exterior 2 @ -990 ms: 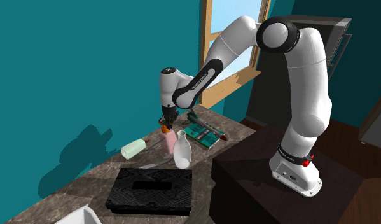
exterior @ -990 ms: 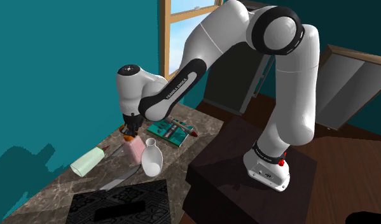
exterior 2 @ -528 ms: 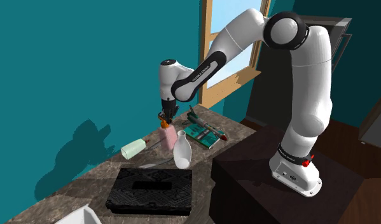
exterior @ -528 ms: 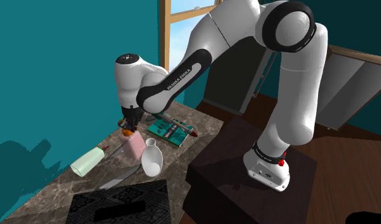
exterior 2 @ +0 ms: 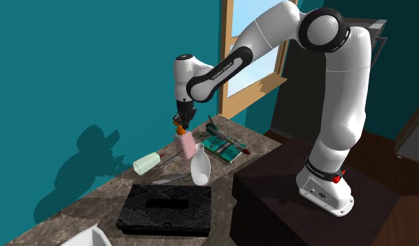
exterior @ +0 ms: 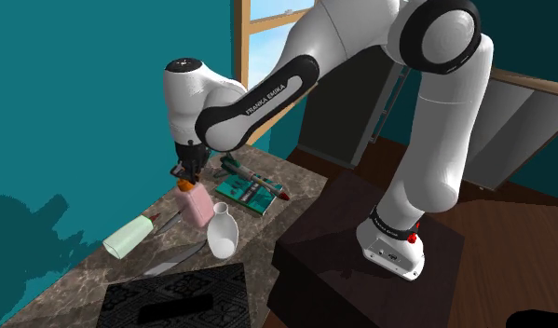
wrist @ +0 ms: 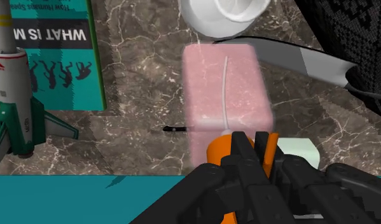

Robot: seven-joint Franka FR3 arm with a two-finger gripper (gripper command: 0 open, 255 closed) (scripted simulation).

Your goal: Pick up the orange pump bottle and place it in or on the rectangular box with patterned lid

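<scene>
The gripper (exterior: pixel 186 175) is clamped on the orange pump of the bottle (exterior: pixel 196 204); in the wrist view its black fingers (wrist: pixel 243 150) pinch the pump from both sides. The pink body hangs below them, upright in both exterior views (exterior 2: pixel 185 146). Its base is lifted off the counter (exterior: pixel 74 280). The bottle hangs over the back of the marble top, near the teal wall, whose foot runs as a teal strip close behind the gripper in the wrist view. Things crowd it on most sides. A white vase (exterior: pixel 223 233) stands just beside it toward the counter's front edge. A grey knife (wrist: pixel 297 57) lies past the vase. A pale green cylinder (exterior: pixel 128 238) lies on its side toward the shoulder view's left. A teal book (exterior: pixel 253 191) with a toy rocket (wrist: pixel 11 83) on it lies toward the window. The box (exterior: pixel 174 298), black with a patterned lid, lies flat at the near end of the counter, well apart from the bottle; its short side runs close to the counter's front edge, beside the dark stand (exterior: pixel 342 233). The vase and knife lie between bottle and box. Bare marble shows between the cylinder and the box, and the lid carries nothing. Above the counter the space is open except for the arm and the bottle.
</scene>
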